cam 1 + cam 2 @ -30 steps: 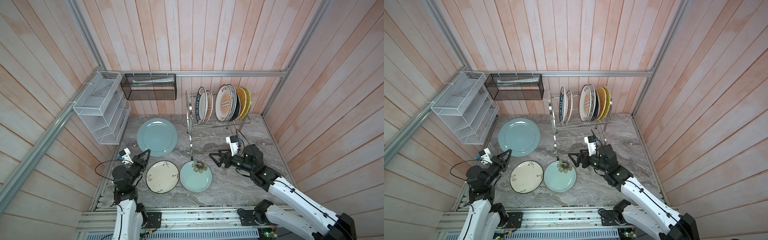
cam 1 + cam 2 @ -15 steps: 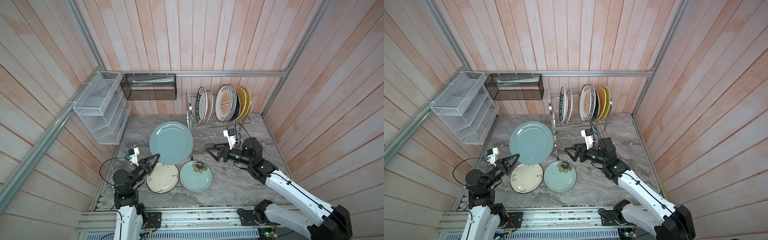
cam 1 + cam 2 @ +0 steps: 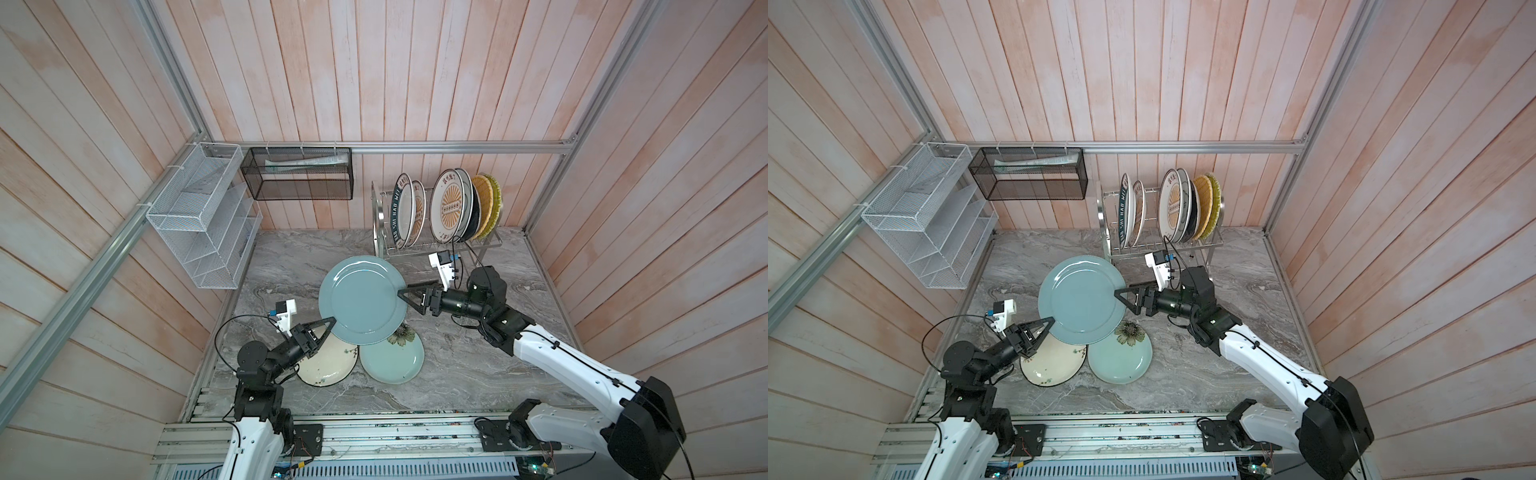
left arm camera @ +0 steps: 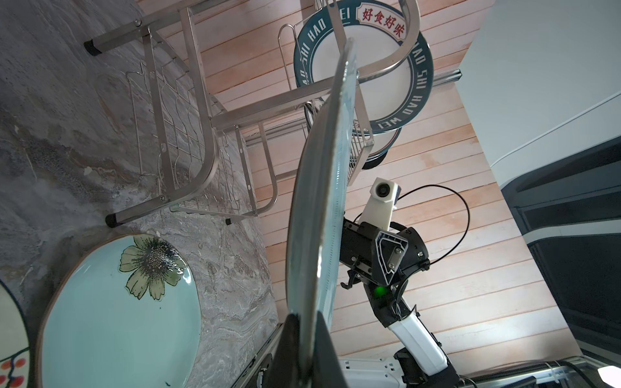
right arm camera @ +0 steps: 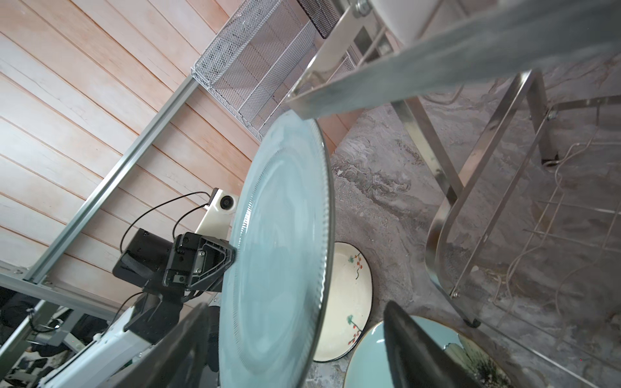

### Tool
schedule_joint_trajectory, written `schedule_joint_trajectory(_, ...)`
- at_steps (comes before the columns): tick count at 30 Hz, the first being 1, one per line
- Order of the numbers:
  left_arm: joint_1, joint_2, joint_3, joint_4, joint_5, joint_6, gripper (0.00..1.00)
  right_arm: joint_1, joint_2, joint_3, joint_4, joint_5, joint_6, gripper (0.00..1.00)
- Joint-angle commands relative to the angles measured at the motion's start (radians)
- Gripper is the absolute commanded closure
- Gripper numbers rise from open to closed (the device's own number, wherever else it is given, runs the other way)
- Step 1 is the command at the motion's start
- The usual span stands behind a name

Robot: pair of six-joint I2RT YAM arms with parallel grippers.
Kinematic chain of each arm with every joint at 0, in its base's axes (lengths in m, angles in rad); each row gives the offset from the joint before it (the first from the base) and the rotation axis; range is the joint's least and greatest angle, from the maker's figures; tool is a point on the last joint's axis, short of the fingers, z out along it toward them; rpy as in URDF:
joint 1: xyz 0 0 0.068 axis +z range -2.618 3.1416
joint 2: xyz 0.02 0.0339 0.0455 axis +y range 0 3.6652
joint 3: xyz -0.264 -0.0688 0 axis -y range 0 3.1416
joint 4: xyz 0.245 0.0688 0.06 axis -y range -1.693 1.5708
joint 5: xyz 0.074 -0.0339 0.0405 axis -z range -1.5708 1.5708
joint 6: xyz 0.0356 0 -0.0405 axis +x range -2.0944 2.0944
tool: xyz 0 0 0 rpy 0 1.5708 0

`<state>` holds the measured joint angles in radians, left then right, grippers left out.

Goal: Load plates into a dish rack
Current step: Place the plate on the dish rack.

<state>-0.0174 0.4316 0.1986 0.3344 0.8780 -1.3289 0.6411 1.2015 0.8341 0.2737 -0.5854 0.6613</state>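
A: Now, position check. The blue plate (image 3: 361,299) is off the table (image 3: 457,374), tilted, hanging between the two arms. It is in front of the rack (image 3: 376,220), above the cream plate (image 3: 328,368) and the flowered plate (image 3: 392,361), which lie flat.

B: Grips?

A: The left fingers (image 4: 290,349) are clenched on the rim at their side. The right fingers (image 5: 416,349) straddle the opposite rim, spread, with a gap showing; they are not pressing on it.

B: Handling?

A: My judgement: glazed ceramic, so stiff, slick and heavy for a single rim pinch, and it chips on steel. Hold it by the ridged rim band, taken deep, opposite the left grip.

B: Risk?

A: It could pivot in one pinch, or the rim could knock the rack's end frame.
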Motion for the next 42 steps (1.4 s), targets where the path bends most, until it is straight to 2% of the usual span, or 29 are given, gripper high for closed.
schedule_joint_trajectory(1, -0.019, -0.016, 0.003, 0.115, -0.027, 0.006, 1.0, 0.006, 0.029, 0.04, 0.039, -0.023, 0.019, 0.3)
schedule_joint_trajectory(11, -0.031, -0.032, -0.005, 0.102, -0.033, 0.015, 1.0, 0.007, 0.059, 0.04, 0.061, -0.024, 0.074, 0.67)
schedule_joint_trajectory(14, -0.032, -0.032, -0.007, 0.102, -0.032, 0.021, 1.0, 0.008, 0.058, 0.036, 0.059, -0.027, 0.089, 0.74)
schedule_joint_trajectory(32, -0.036, -0.019, -0.007, 0.106, -0.023, 0.063, 1.0, 0.019, 0.096, 0.032, 0.042, -0.05, 0.136, 0.79)
schedule_joint_trajectory(37, -0.036, -0.014, -0.002, 0.094, -0.022, 0.082, 1.0, 0.02, 0.087, 0.026, 0.045, -0.053, 0.146, 0.89)
schedule_joint_trajectory(41, -0.036, -0.013, 0.013, 0.065, -0.024, 0.113, 1.0, 0.023, 0.076, 0.023, 0.044, -0.054, 0.153, 1.0)
schedule_joint_trajectory(42, -0.036, -0.011, 0.018, 0.052, -0.024, 0.125, 1.0, 0.024, 0.071, 0.024, 0.042, -0.053, 0.153, 1.0)
